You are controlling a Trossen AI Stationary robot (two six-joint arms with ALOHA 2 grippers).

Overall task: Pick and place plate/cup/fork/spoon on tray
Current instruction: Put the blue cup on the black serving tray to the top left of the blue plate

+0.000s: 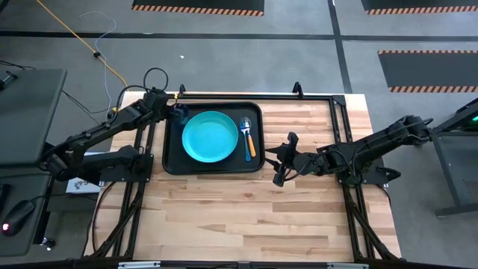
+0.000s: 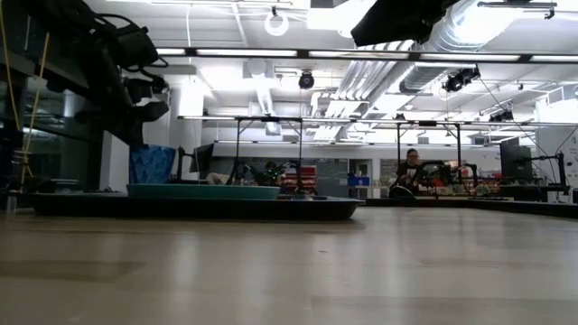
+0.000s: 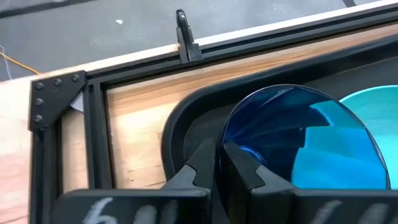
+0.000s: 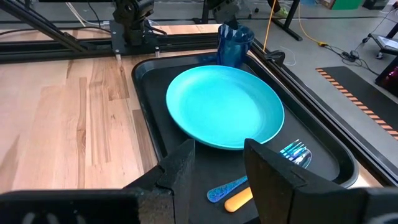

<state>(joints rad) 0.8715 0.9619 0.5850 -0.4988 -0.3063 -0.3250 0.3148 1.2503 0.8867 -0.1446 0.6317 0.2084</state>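
Table [image 1: 246, 217]: light wood planks with a black frame along its far and side edges; the tray sits at the middle of the far edge.
Tray [image 1: 171, 161]: black, rounded corners, raised rim; it carries all four of the other task things.
Plate [image 1: 210, 137]: turquoise, flat in the middle of the tray; in the low view [image 2: 203, 190] its rim shows just above the tray rim.
Cup [image 1: 179, 113]: dark blue and translucent, upright in the tray's far-left corner, just beside the plate; it is seen from close in the left wrist view [image 3: 292, 140] and behind the plate in the right wrist view [image 4: 234, 43].
Fork [image 4: 292, 152]: teal-blue handle and bluish head, lying on the tray floor by the tray's right edge, right of the plate.
Spoon [image 1: 250, 142]: orange handle, lying alongside the fork near the tray's right edge; its bowl and the end of its handle show in the right wrist view [image 4: 238, 198].
Left hand [image 1: 173, 110]: at the tray's far-left corner, its fingers [image 3: 199, 165] clamped on the near wall of the cup's rim.
Right hand [image 1: 284, 158]: over bare wood just off the tray's right edge, fingers apart and holding nothing, pointing toward the tray.
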